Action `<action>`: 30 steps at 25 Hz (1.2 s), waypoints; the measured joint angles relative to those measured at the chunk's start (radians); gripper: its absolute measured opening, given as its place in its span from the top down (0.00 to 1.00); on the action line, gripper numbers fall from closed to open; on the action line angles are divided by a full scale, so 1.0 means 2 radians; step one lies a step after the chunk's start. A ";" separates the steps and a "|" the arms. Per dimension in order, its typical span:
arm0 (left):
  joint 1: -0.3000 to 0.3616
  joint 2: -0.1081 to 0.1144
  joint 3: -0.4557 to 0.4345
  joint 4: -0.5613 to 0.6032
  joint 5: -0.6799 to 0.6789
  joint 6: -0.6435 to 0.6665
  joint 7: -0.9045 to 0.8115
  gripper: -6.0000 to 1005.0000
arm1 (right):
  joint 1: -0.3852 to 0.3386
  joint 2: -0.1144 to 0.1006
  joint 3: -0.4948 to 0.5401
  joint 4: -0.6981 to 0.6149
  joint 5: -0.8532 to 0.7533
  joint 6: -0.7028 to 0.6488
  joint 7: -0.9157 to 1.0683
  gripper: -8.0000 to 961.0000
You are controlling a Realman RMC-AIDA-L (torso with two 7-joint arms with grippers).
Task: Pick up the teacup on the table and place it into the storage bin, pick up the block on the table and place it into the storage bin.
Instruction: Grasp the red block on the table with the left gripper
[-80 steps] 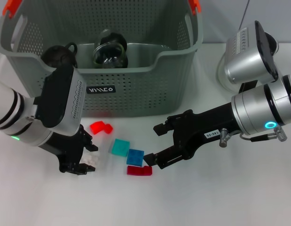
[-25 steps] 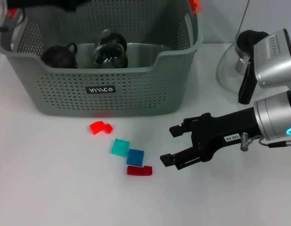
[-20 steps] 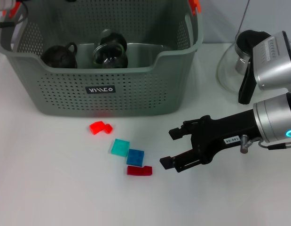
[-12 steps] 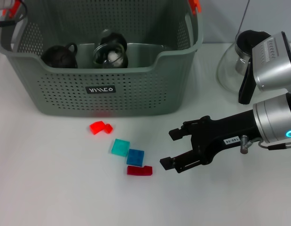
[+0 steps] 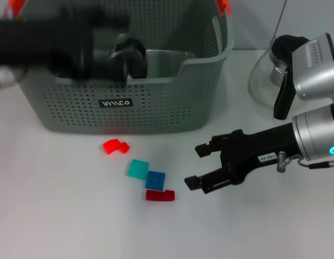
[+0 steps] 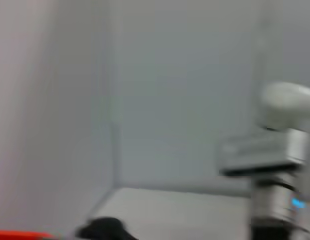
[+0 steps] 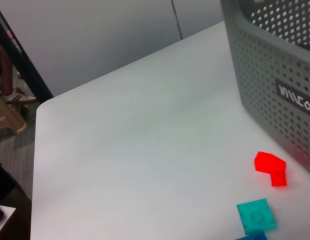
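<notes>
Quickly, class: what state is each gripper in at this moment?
Left gripper: a blur over the storage bin; opening, empty.
Right gripper: open, empty, beside the dark red block.

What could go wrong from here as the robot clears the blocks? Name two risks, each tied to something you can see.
1. The open right gripper hangs beside the dark red block, which touches the blue block; closing may push both aside.
2. The left arm is sweeping over the storage bin and might strike its rim or the dark teapots inside.
</notes>
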 joint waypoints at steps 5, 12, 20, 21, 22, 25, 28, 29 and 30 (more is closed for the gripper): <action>0.057 -0.014 0.035 0.014 0.009 0.039 0.045 0.12 | 0.003 0.000 0.011 0.009 0.001 0.001 0.000 0.02; 0.090 -0.029 0.051 -0.051 0.084 -0.021 0.127 0.05 | 0.009 0.000 0.017 0.022 0.002 0.004 -0.005 0.02; 0.081 -0.027 0.057 -0.154 0.133 -0.142 0.160 0.05 | 0.015 0.001 0.017 0.033 0.002 0.005 -0.006 0.02; 0.081 -0.027 0.057 -0.162 0.135 -0.153 0.164 0.05 | 0.016 0.001 0.016 0.033 0.002 0.005 -0.006 0.02; 0.081 -0.027 0.057 -0.170 0.137 -0.166 0.167 0.05 | 0.016 0.001 0.015 0.033 0.002 0.005 -0.006 0.02; 0.079 -0.028 0.058 -0.191 0.139 -0.202 0.172 0.05 | 0.017 0.001 0.014 0.036 0.002 0.005 -0.006 0.02; 0.078 -0.029 0.058 -0.206 0.139 -0.228 0.171 0.06 | 0.018 0.001 0.014 0.039 0.002 0.005 -0.006 0.02; 0.077 -0.029 0.058 -0.211 0.139 -0.234 0.171 0.06 | 0.018 0.002 0.014 0.040 0.002 0.005 -0.006 0.02; 0.075 -0.029 0.058 -0.217 0.139 -0.243 0.171 0.06 | 0.018 0.002 0.014 0.040 0.002 0.005 -0.006 0.02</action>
